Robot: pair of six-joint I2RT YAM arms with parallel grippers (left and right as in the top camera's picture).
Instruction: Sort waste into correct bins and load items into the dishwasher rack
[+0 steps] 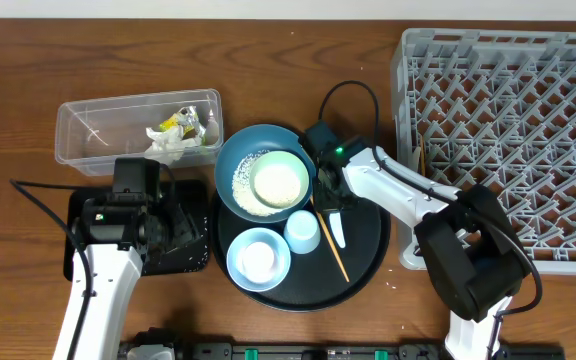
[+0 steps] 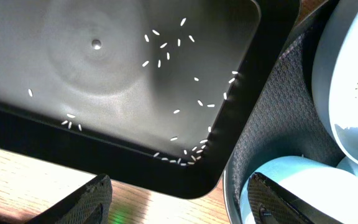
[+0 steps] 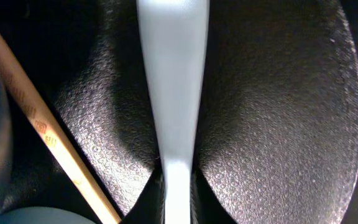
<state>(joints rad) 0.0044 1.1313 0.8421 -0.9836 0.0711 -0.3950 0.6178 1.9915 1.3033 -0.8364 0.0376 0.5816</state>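
White spoon [image 3: 173,74], pebbled black tray [image 3: 272,124], tan chopstick [image 3: 47,127] perhaps printed.

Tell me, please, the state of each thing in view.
flat black tray, a few rice grains inside.
left gripper, open over the flat black tray.
right gripper, shut on the white spoon.
clear tub, holding napkins and a wrapper.
dark blue bowl, upright, holding rice grains and the pale green bowl.
light blue bowl, upright.
dishwasher rack, no bowls loaded.

Setting: robot-lab bench staged as kitchen clear-up. Evidence: brown wood-grain tabletop [image 1: 8,100], large square grey plastic peg rack [image 1: 508,130] on it, white-and-black left arm [image 1: 93,290], matching right arm [image 1: 398,185].
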